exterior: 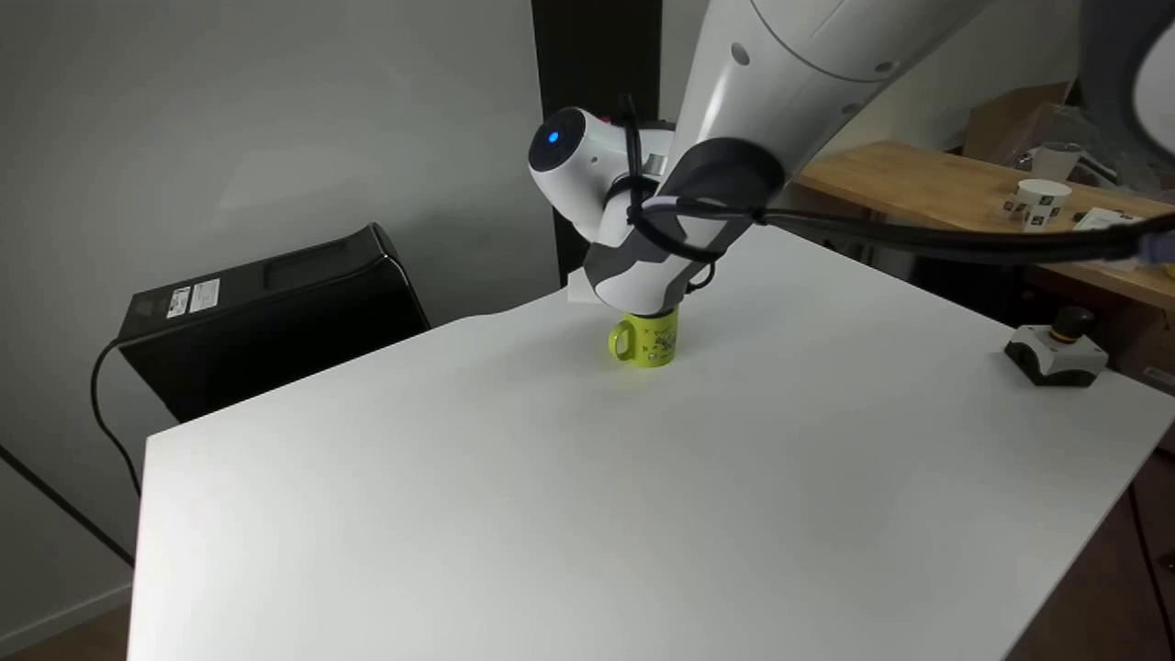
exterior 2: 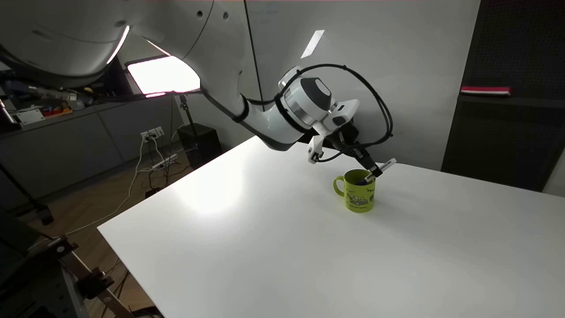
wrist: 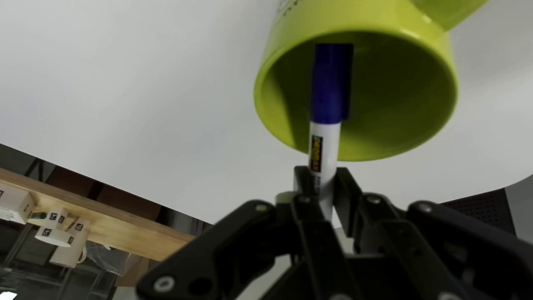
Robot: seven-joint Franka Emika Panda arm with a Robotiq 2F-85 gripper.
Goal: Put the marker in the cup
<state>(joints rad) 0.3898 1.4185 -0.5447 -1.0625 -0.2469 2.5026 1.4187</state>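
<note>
Claw (wrist: 325, 180) of mine has the marker (wrist: 325, 137) pinched at a slant, cap (wrist: 330, 83) inside the cup (wrist: 362, 14) on the counter (wrist: 145, 96), so imo I should tip it steeper, sink it a bit more without nudging the cup, then let go slow.

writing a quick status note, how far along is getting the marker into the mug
Done: the blue-capped marker is picked up, its cap end within the mouth of the yellow-green mug. In hand: the wrist view shows the jaws closed on it. Left: probably lowering, letting go and backing away.
</note>
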